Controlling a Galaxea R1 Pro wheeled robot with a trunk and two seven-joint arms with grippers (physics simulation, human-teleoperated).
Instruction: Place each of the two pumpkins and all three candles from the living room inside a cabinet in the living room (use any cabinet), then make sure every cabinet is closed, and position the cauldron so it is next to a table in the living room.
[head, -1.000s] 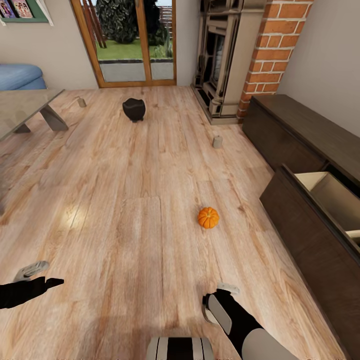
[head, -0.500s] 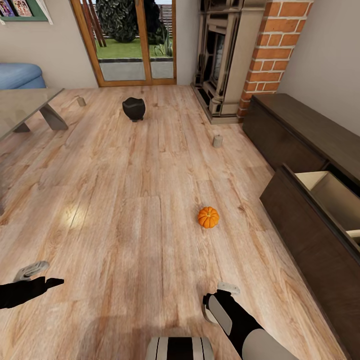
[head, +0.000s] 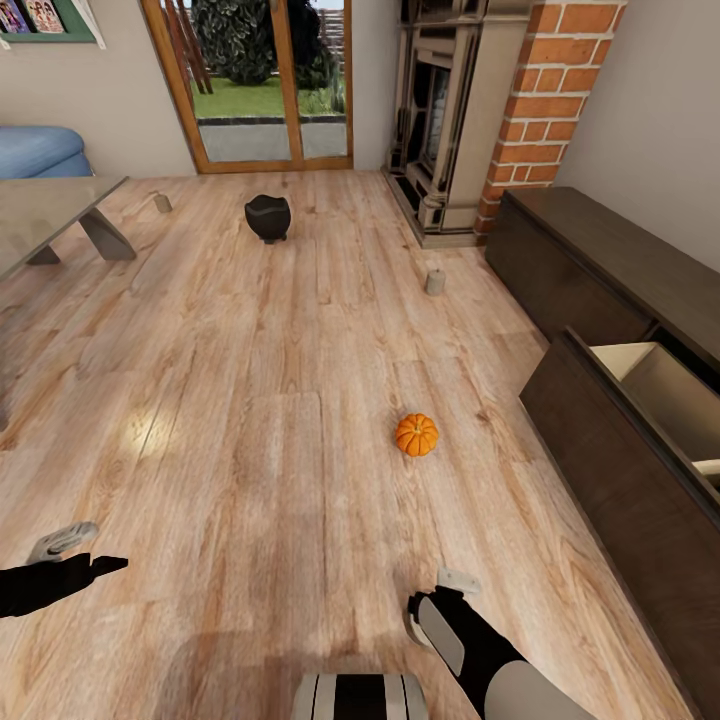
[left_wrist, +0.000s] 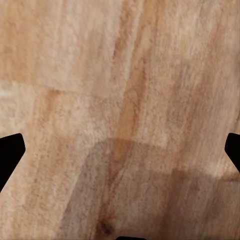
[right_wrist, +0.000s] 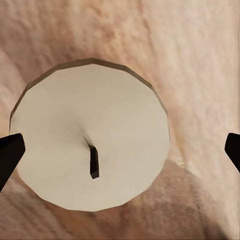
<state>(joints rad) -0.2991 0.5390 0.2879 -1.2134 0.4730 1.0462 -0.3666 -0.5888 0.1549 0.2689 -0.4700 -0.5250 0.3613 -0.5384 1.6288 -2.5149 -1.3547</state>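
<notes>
One orange pumpkin (head: 416, 435) sits on the wood floor, ahead of my right gripper (head: 437, 592). In the right wrist view that gripper (right_wrist: 120, 150) is open, with a fingertip (right_wrist: 10, 155) on each side of an off-white candle (right_wrist: 90, 135) seen from above, its wick showing. Two more candles stand further off, one (head: 435, 283) near the fireplace and one (head: 162, 203) by the table (head: 50, 215). The black cauldron (head: 268, 217) stands on the floor towards the glass door. The cabinet (head: 600, 430) on the right has a drawer pulled out. My left gripper (head: 85, 552) hangs open over bare floor.
A brick fireplace (head: 450, 110) stands at the back right beside the cabinet's far section (head: 590, 250). A blue sofa (head: 40, 150) is behind the table at the back left. Open floor lies between the pumpkin and the cauldron.
My right gripper has sunk slightly lower. Everything else stays as it was.
</notes>
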